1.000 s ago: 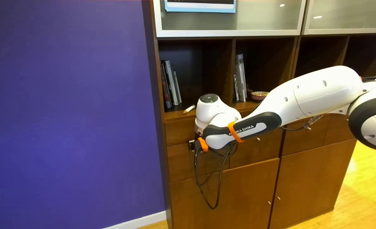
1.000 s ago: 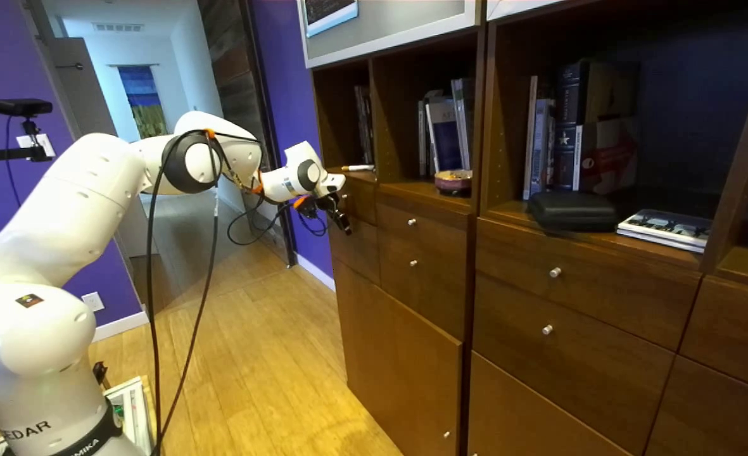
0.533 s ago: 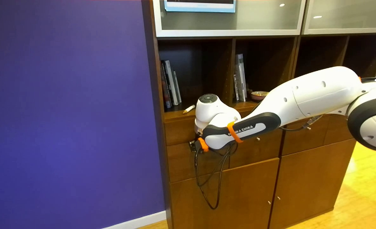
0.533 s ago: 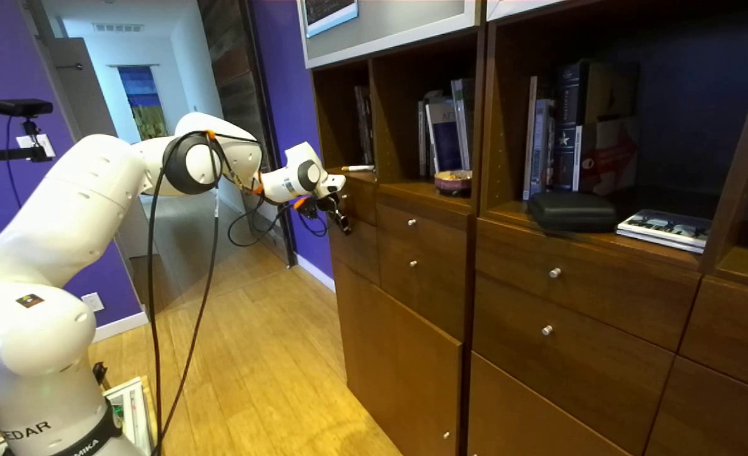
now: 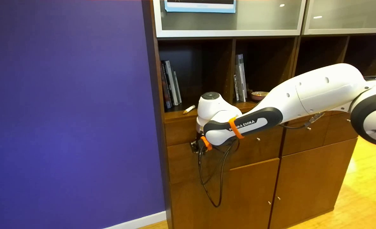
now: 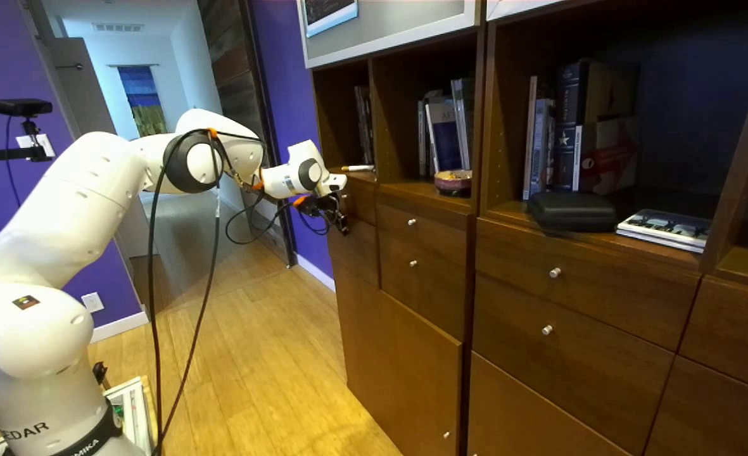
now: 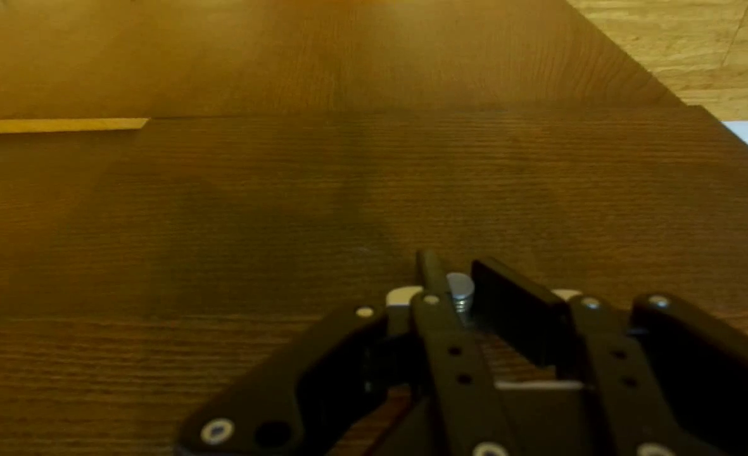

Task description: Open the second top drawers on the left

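1. In the wrist view the black two-fingered robot gripper [image 7: 458,271] comes in from 6 o'clock, its jaws drawn nearly together and pinching a small round silver metal knob [image 7: 461,285] between the tips.
2. That knob sits on a medium-brown wooden second-row drawer [image 7: 361,183]. The drawer's front lies directly before the fingertips, spreading towards 10, 12 and 2 o'clock in the same view.
3. The front stands slightly proud of the tall brown wooden cabinet door [image 7: 348,50] at 12 o'clock there. Its corner cuts off the pale top edge of the door [image 7: 44,126] at 10 o'clock. The drawer is still all but shut.
4. In an exterior view the white robot arm with black panels [image 5: 302,93] enters from 3 o'clock. A matching medium-brown wooden neighbouring drawer [image 5: 262,152] lies at 3 o'clock from the gripped one, its silver knob [image 5: 258,139] in plain sight.
5. Only the wrist view shows the gripped knob. Both exterior views add a slim white marker with an orange-brown end [image 5: 188,109], towards 12 o'clock from the gripper. In an exterior view a flat black rounded case [image 6: 573,211] rests at 3 o'clock from it.
6. In an exterior view the arm's wrist end hides the fingers, and a loop of black cable [image 5: 217,206] hangs before the drawer. In an exterior view the gripper looks small and dark, and the lettered white robot base [image 6: 38,380] is cut off at 7 o'clock.
7. In the wrist view one finger partly covers the knob; the gripper's body, somewhat blurred, is cut off at 6 o'clock.
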### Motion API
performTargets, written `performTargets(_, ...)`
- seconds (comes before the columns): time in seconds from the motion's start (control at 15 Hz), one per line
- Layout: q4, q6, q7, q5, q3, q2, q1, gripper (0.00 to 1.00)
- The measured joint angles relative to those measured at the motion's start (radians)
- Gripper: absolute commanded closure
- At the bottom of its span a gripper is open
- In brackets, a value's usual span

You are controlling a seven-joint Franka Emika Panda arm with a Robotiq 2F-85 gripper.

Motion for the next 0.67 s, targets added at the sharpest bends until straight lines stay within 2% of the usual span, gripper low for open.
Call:
performTargets(0.4,-0.158,-0.136,-0.051,0.124,0.091,-0.134,-0.048,0.95)
performTargets(0.67,-0.315,-0.16,-0.042,0.167,0.123,-0.242,-0.05,0.95)
